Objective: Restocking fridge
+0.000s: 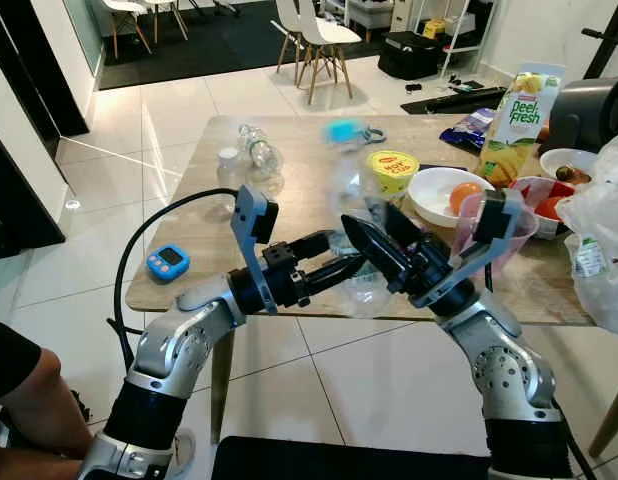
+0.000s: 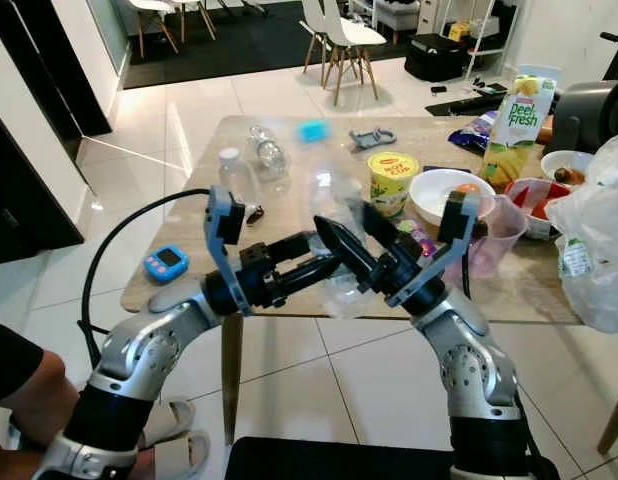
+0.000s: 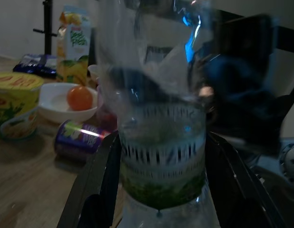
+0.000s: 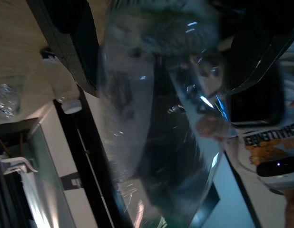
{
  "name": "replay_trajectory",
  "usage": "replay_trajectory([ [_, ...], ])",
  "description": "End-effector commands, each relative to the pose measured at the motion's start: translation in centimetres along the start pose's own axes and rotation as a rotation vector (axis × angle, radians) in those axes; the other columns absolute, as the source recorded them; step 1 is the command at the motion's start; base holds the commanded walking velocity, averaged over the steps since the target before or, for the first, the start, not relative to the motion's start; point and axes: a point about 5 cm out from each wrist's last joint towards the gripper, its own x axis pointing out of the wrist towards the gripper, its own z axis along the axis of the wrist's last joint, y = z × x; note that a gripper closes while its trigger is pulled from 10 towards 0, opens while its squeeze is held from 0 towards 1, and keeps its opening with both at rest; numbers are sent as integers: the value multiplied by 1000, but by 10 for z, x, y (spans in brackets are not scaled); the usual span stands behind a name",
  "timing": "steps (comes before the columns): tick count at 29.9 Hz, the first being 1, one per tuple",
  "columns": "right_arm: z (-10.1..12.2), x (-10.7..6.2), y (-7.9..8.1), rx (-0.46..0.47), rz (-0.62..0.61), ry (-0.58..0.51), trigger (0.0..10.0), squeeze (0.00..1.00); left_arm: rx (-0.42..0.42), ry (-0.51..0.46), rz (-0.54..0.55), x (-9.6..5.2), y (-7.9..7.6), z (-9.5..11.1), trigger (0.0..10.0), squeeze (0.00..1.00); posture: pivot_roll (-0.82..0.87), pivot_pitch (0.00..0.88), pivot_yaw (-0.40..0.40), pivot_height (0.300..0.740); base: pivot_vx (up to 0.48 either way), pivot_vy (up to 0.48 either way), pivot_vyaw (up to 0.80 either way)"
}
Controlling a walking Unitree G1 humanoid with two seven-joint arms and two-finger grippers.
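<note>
A clear plastic bottle (image 3: 161,156) stood between the two grippers, held above the near edge of the wooden table (image 1: 189,270). The left gripper (image 3: 159,190) had its two black fingers (image 3: 97,185) spread around the bottle's lower body, one on each side of the green-and-white label, pressing against it. The right gripper (image 1: 374,245) reached in from the other side, its fingers parted about the upper part of the same bottle; whether they actually pressed on it could not be told through the blur. The bottle's long axis ran roughly upright, with a slight lean, and its upper end was blurred. Behind it on the table sat a yellow-lidded tub (image 1: 392,170), a white bowl (image 1: 434,195) with an orange fruit (image 1: 465,195), and a juice carton (image 1: 519,125).
</note>
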Motion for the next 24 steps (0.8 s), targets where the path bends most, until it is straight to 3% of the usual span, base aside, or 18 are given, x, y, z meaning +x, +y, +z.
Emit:
replay_trajectory([
  [1,-2,0,-3,-18,-25,17,10000,0,-7,-12,-36,3,-6,1,10000,0,87,35,31,740,0,0,0],
  [10,-6,-1,-3,-65,-42,70,10000,0,1,-14,-33,3,-5,2,10000,0,81,36,29,740,0,0,0],
  [11,-7,-1,-3,-67,-40,77,4549,0,2,-13,-35,3,-5,2,10000,0,79,35,29,740,0,0,0],
  [12,-7,-1,-2,-67,-37,81,0,0,3,-12,-36,4,-6,1,10000,0,79,35,29,740,0,0,0],
  [22,-4,-1,-2,-60,-35,65,0,0,7,-4,-35,4,-5,-1,10000,0,78,34,27,740,0,0,0],
  [23,-4,-1,-3,-64,-42,66,3882,0,8,-5,-27,3,-4,0,10000,0,77,32,27,740,0,0,0],
  [24,-4,-1,-3,-64,-42,66,3882,0,8,-5,-27,3,-4,0,10000,0,77,32,27,740,0,0,0],
])
